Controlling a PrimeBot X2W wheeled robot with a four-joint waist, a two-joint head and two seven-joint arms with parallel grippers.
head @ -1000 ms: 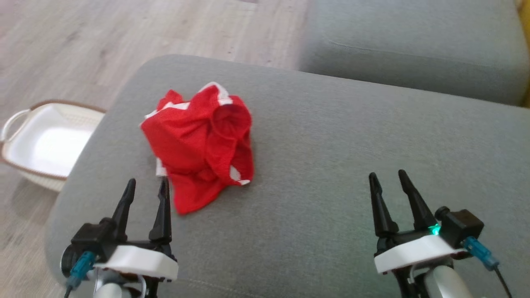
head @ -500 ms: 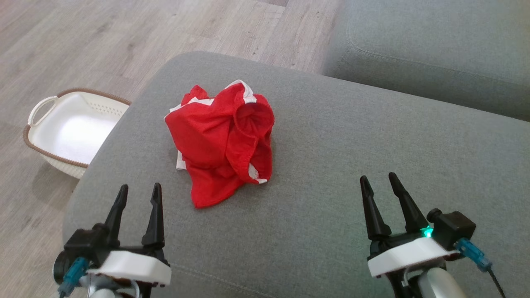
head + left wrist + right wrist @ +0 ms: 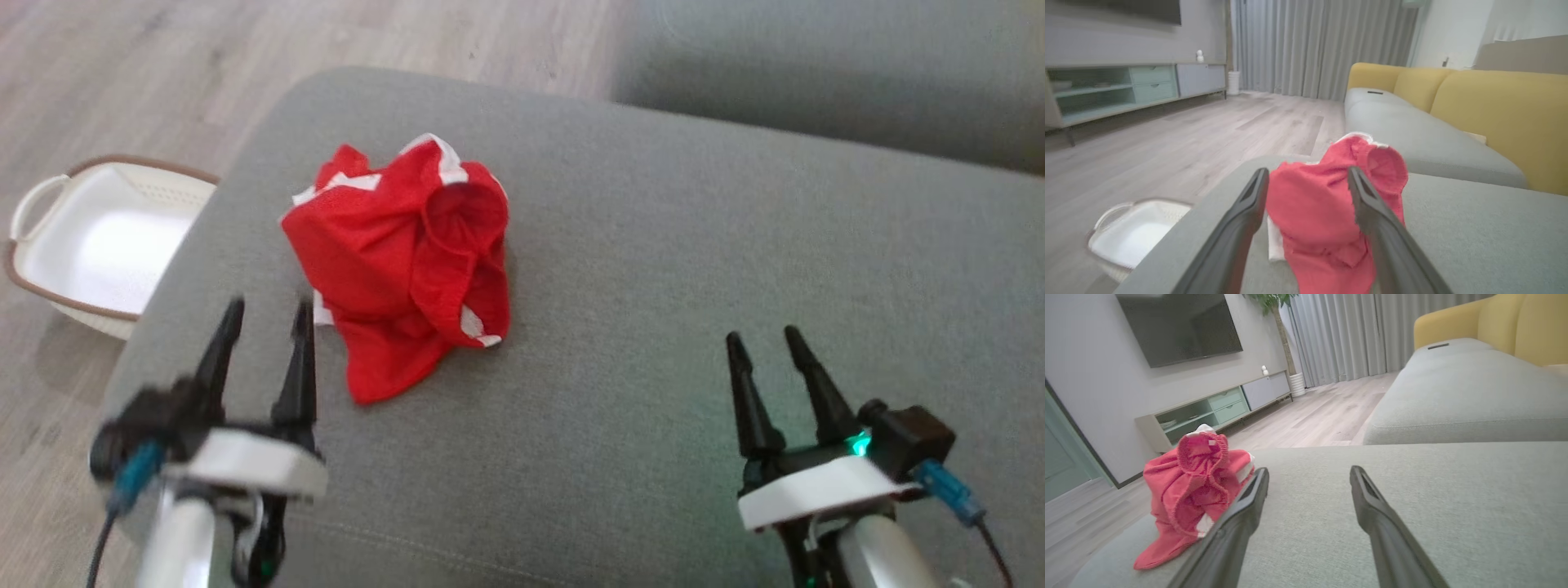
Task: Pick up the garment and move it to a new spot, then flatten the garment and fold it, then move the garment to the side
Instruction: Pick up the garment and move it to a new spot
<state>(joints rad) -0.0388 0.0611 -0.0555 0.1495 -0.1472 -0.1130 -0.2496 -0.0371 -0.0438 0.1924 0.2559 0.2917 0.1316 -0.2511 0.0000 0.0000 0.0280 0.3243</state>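
The right gripper (image 3: pixel 1309 470) is reaching out low over a grey cushion (image 3: pixel 1433 506), its two dark fingers spread apart and gripping nothing. A crumpled red garment (image 3: pixel 1190 486) with white trim is sitting in a heap near the cushion's left edge, left of the fingers. Beyond, a wooden floor (image 3: pixel 1323 412) is running to a television (image 3: pixel 1180 322), a low cabinet (image 3: pixel 1220 408) and grey curtains (image 3: pixel 1347 335).

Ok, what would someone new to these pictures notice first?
The crumpled red garment with white trim, heaped on the left part of the grey sofa cushion, stands out at once. Both grippers are open near the cushion's front edge: the left gripper just short of the garment, the right gripper well off to its right. A white basket sits on the wooden floor left of the cushion.
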